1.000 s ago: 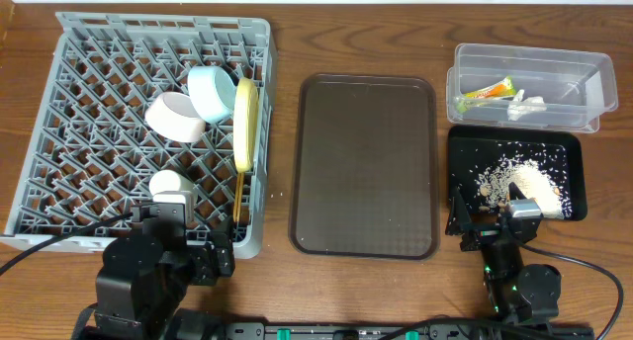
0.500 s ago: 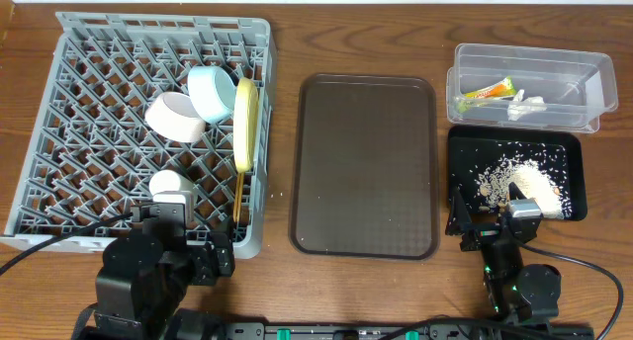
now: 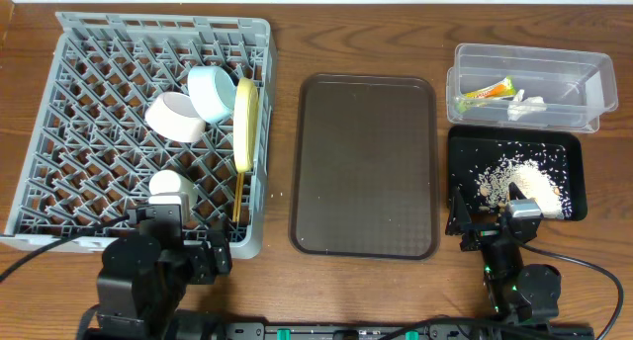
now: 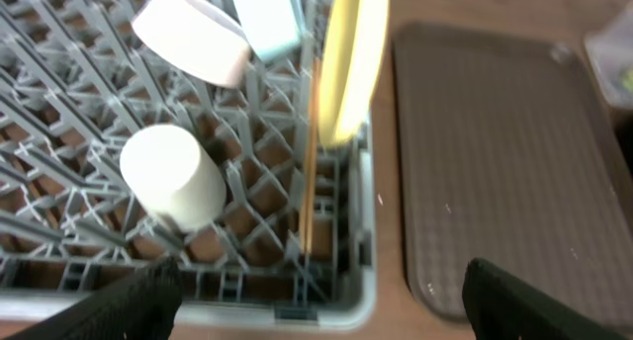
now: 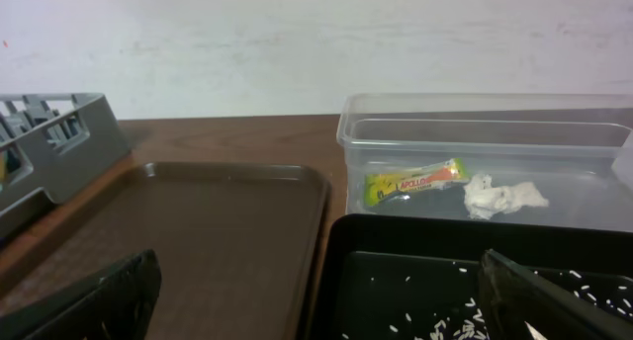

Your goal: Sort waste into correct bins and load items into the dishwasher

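- Two arms sit at the near edge of the wooden table (image 3: 297,24). The left gripper (image 4: 321,296) has its fingers spread wide with nothing between them, and it hangs over the near rim of the grey dish rack (image 3: 163,22).
- The right gripper (image 5: 316,296) is likewise spread and empty, at the near end of the black tray (image 3: 465,147).
- Inside the rack, the yellow plate (image 3: 244,123) stands on edge along the right side. The light blue bowl (image 3: 210,91) is tilted just beside it, and the pale pink bowl (image 3: 173,116) leans against the blue one.
- The white cup (image 3: 171,187) lies nearer the front of the rack, apart from the bowls.
- The wooden chopsticks (image 3: 238,197) lie lengthwise along the rack's right side, just below the plate.
- The clear tub (image 3: 593,88) at the far right holds the green-and-orange wrapper (image 3: 483,91) and the crumpled white paper (image 3: 524,105), close together.
- Rice scraps (image 3: 499,172) are scattered across the black tray, thickest toward its near right part.
- The brown serving tray (image 3: 366,162) lies between the rack and the two bins.
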